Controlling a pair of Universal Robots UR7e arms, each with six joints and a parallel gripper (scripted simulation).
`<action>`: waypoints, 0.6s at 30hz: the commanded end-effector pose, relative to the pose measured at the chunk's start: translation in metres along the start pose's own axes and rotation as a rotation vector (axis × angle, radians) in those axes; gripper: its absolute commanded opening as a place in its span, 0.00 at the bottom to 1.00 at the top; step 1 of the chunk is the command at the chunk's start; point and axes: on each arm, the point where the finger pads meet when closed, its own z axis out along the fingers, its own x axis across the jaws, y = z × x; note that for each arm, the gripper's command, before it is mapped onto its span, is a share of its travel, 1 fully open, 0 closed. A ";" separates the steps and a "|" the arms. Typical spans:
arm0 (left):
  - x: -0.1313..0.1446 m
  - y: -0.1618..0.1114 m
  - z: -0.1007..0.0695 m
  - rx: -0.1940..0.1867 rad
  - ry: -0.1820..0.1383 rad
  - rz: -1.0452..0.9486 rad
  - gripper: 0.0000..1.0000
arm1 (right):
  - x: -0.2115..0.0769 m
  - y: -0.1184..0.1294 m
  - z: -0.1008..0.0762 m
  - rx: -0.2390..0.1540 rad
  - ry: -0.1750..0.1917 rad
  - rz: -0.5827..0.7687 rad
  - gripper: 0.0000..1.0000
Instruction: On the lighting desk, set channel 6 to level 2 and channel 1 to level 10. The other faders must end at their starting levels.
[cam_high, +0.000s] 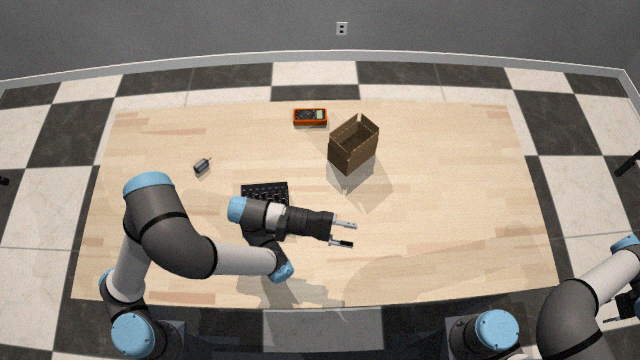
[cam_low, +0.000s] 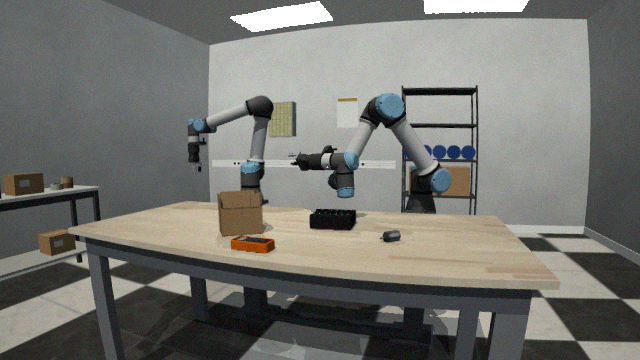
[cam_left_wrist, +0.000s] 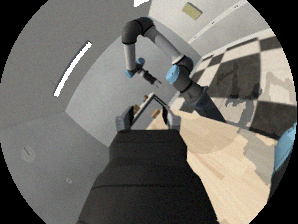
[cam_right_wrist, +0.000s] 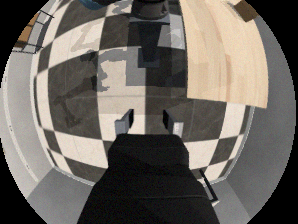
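Observation:
The lighting desk (cam_high: 265, 191) (cam_low: 332, 220) is a small black box with knobs on top, left of the table's middle in the top view. The left arm covers its near part there, and single faders and their levels cannot be made out. My left gripper (cam_high: 354, 235) (cam_low: 293, 159) (cam_left_wrist: 148, 111) is open and empty. It points sideways, high above the table, to the right of the desk in the top view. My right gripper (cam_high: 606, 311) (cam_low: 196, 169) (cam_right_wrist: 148, 115) is open and empty. It points down over the floor, beyond the table's right end in the top view, far from the desk.
An open cardboard box (cam_high: 352, 145) (cam_low: 240, 214) stands on the wooden table (cam_high: 450, 200) (cam_low: 450, 255), behind and right of the desk in the top view. An orange multimeter (cam_high: 310, 117) (cam_low: 252, 244) lies at the back edge. A small grey motor (cam_high: 201, 166) (cam_low: 391, 236) lies left of the desk.

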 end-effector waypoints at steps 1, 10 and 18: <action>-0.001 -0.001 0.000 0.001 -0.002 0.002 1.00 | 0.000 0.000 -0.001 -0.002 0.000 0.001 1.00; -0.002 0.001 0.001 -0.006 0.000 -0.012 1.00 | 0.000 0.000 -0.001 -0.002 0.000 0.001 1.00; -0.012 0.012 0.005 -0.049 0.009 -0.098 1.00 | 0.000 0.000 -0.001 -0.002 0.000 0.001 1.00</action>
